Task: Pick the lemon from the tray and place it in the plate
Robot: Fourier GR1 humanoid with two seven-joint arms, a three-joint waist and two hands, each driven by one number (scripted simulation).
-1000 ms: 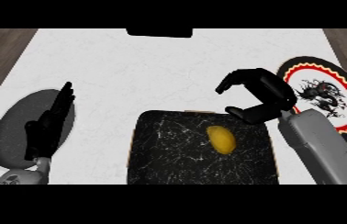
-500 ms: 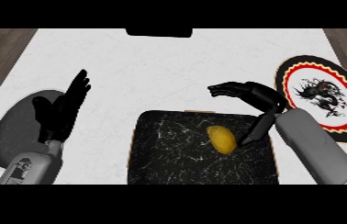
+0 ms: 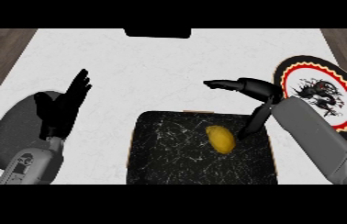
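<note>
A yellow lemon (image 3: 221,138) lies in the middle of the black marbled tray (image 3: 169,159) near the front of the counter. My right hand (image 3: 252,87) hovers just right of and above the lemon, open, with fingers stretched left past the tray's far edge and the thumb pointing down beside the fruit, not touching it. The plate (image 3: 313,87), white with a red and black rim and a dark dragon figure, sits at the right edge, partly behind my right forearm. My left hand (image 3: 62,108) rests open at the left, fingers up.
A dark round object (image 3: 17,126) lies at the left edge under my left hand. A black block (image 3: 158,32) sits at the counter's far edge. Bare white counter spreads between the tray and the far edge.
My right hand has uncurled and dropped toward the tray, fingers now straight and thumb down beside the lemon. My left hand has lifted slightly and shifted right.
</note>
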